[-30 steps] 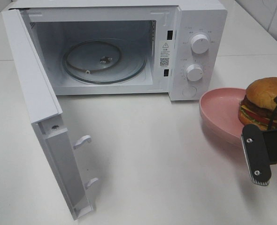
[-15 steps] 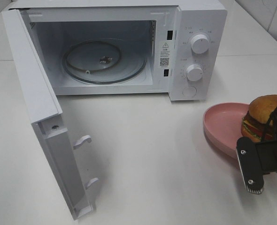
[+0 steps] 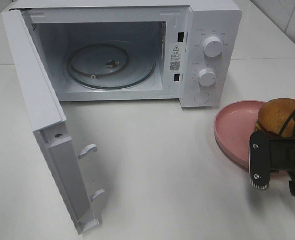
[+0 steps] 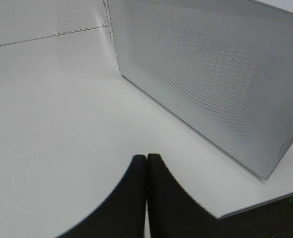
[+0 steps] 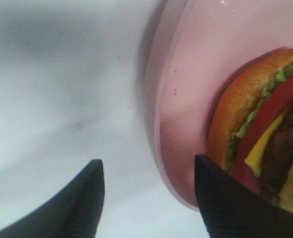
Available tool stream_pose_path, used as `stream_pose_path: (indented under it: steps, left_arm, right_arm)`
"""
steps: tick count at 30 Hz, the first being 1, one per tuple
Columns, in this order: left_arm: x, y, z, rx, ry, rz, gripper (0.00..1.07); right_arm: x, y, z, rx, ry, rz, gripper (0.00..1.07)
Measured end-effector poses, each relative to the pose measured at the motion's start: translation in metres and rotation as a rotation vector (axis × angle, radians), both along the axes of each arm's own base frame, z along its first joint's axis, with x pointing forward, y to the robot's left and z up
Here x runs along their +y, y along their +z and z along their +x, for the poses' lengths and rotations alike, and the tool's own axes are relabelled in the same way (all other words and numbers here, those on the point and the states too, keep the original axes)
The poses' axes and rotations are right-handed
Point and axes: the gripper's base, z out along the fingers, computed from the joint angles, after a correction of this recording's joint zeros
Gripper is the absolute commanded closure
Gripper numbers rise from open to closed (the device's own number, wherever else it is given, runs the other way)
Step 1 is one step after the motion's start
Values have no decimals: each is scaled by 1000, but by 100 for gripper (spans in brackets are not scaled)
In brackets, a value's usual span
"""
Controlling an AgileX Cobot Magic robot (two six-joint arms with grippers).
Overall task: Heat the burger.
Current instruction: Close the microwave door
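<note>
Burger (image 3: 279,116) sits on the pink plate (image 3: 235,127), on the desk (image 3: 167,175) to the right of the microwave (image 3: 122,50) and nearer me than its dials. I read the microwave's door (image 3: 42,120) as swung wide so the glass turntable (image 3: 110,65) is free to receive it. My right gripper (image 5: 149,183) has its fingers spread, straddling the near plate rim, one finger outside on the desk side, the other beside the burger; they pinch nothing. My left gripper (image 4: 146,166) waits by the microwave's perforated side, fingers pressed together. Golden-brown domed bun, green lettuce, red tomato, yellow cheese, dark patty, tidily stacked.
</note>
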Motion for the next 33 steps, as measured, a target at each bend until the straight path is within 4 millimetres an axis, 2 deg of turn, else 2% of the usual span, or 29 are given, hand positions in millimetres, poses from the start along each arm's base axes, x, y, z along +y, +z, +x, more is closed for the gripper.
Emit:
stream_pose_path:
  steps: [8, 21, 23, 25, 26, 27, 29, 30, 33]
  left_arm:
    - [0, 0, 0, 0, 0, 0, 106]
    - [0, 0, 0, 0, 0, 0, 106]
    - [0, 0, 0, 0, 0, 0, 106]
    - [0, 0, 0, 0, 0, 0, 106]
    - [0, 0, 0, 0, 0, 0, 106]
    - [0, 0, 0, 0, 0, 0, 106]
    - [0, 0, 0, 0, 0, 0, 106]
    - [0, 0, 0, 0, 0, 0, 106]
    - [0, 0, 0, 0, 0, 0, 106]
  right_arm:
    - [0, 10, -3, -35, -53, 56, 49]
    - [-4, 54, -23, -170, -270, 274, 49]
    - [-5, 59, -28, -177, -331, 315, 49]
    - [-5, 66, -36, -176, -469, 423, 49]
    - [-5, 66, -36, -176, -469, 423, 49]
    - [-2, 71, -40, -165, -571, 506, 49]
    - [0, 74, -41, -154, -622, 547, 49]
    - [5, 78, -43, -118, -729, 618, 49]
    - [7, 81, -45, -76, -821, 655, 49]
